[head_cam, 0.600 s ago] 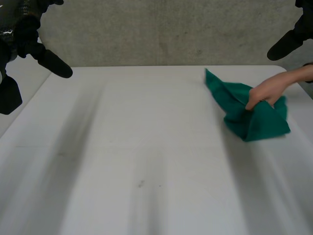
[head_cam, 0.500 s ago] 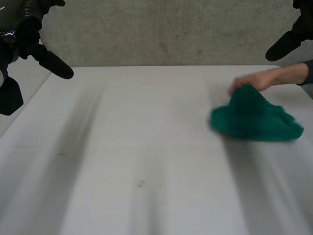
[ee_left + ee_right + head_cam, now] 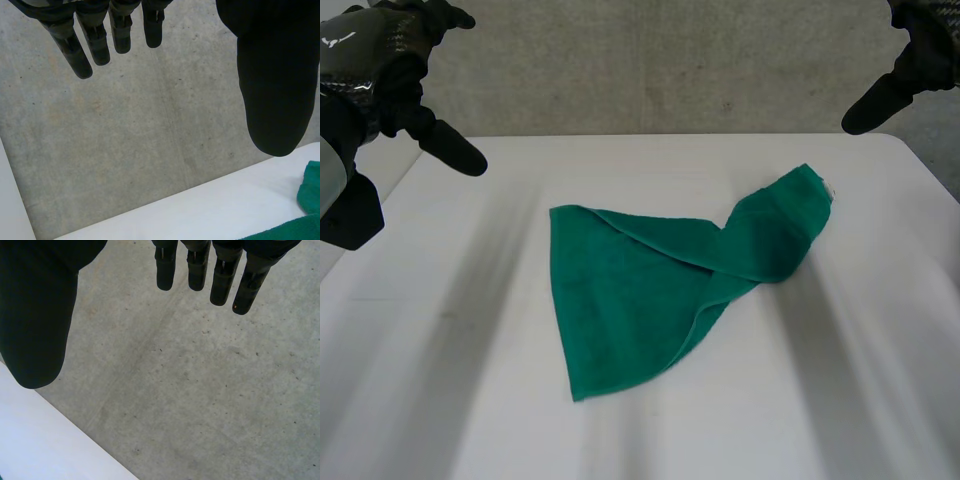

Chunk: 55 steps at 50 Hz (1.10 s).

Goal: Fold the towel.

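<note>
Lying loose on the white table (image 3: 450, 400), the green towel (image 3: 630, 290) sits a little right of the middle, rumpled. A flat wedge spreads toward the near side, and a twisted, doubled-over end runs off toward the far right. Left hand (image 3: 380, 70) hangs above the far left corner, well apart from the cloth, fingers (image 3: 82, 50) straight and spread, nothing in them. Right hand (image 3: 920, 50) hovers over the far right corner, fingers (image 3: 220, 282) straight too, palm empty, grey concrete (image 3: 200, 390) beyond its fingertips.
</note>
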{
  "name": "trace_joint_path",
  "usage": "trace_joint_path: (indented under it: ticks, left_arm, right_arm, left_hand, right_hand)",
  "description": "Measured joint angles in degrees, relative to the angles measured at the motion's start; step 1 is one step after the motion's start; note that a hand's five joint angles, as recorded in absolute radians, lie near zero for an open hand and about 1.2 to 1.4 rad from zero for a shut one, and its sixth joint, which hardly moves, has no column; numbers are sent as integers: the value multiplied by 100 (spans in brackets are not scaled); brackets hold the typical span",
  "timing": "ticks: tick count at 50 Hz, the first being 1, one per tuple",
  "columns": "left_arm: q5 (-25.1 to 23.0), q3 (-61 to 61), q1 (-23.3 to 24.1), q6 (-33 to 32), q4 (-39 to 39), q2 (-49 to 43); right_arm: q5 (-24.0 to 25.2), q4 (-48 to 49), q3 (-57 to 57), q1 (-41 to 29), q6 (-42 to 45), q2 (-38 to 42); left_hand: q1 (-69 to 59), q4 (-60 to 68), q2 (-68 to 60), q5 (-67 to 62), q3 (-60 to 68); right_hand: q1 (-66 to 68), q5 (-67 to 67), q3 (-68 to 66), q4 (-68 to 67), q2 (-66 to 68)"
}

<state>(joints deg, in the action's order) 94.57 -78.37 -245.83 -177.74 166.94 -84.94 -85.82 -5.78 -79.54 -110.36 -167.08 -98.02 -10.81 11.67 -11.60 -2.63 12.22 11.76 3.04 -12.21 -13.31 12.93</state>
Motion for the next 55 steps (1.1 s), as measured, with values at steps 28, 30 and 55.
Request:
trace_joint_path:
  ticks: [28, 30, 55]
  left_arm:
    - [5, -551, 211, -186, 1475, -906]
    - [7, -502, 225, -290, 1488, -1140]
    - [18, -307, 288, -795, 1830, -2129]
  right_arm:
    - [178, 102, 37, -334, 1446, 1382]
    - [125, 53, 110, -352, 1609, 1742]
    - [452, 10, 2859, -125, -283, 6128]
  left_hand:
    - [0, 0, 0, 0, 0]
    - [0, 0, 0, 0, -1]
    - [0, 0, 0, 0, 0]
  right_hand:
    - [0, 0, 0, 0, 0]
    - [0, 0, 0, 0, 0]
    - [2893, 2837, -3198, -2949, 3178]
